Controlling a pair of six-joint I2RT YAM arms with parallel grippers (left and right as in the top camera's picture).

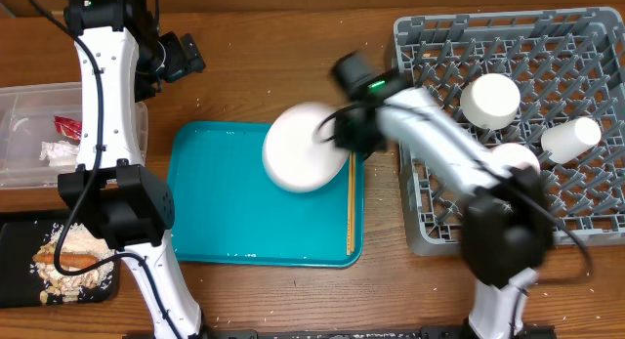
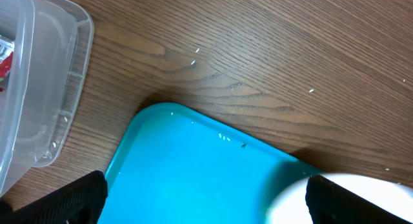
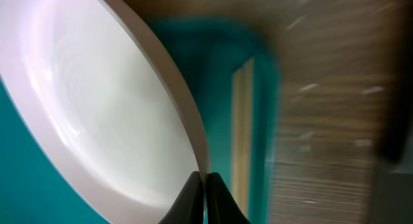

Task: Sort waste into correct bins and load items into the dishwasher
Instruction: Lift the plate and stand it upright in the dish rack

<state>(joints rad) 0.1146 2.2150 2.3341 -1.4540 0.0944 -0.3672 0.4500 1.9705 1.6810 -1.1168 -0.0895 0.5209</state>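
My right gripper (image 1: 337, 136) is shut on the rim of the pale pinkish-white plate (image 1: 303, 148) and holds it lifted and tilted over the right part of the teal tray (image 1: 225, 217); the pinch shows in the right wrist view (image 3: 204, 185) on the plate (image 3: 97, 101). The grey dish rack (image 1: 430, 222) at right holds two white cups and a pale pink cup. My left gripper (image 2: 206, 201) is open and empty above the tray's far edge (image 2: 187, 166). The clear tub (image 1: 24, 109) holds a red wrapper (image 1: 66, 127) and white tissue (image 1: 57, 151). The black tray (image 1: 15, 232) holds the sausage stick (image 1: 68, 251) and scraps.
Wooden chopsticks (image 1: 350, 207) lie along the teal tray's right side, also in the right wrist view (image 3: 242, 127). The tub's corner shows in the left wrist view (image 2: 45, 88). Both arm bases stand at the table's front edge.
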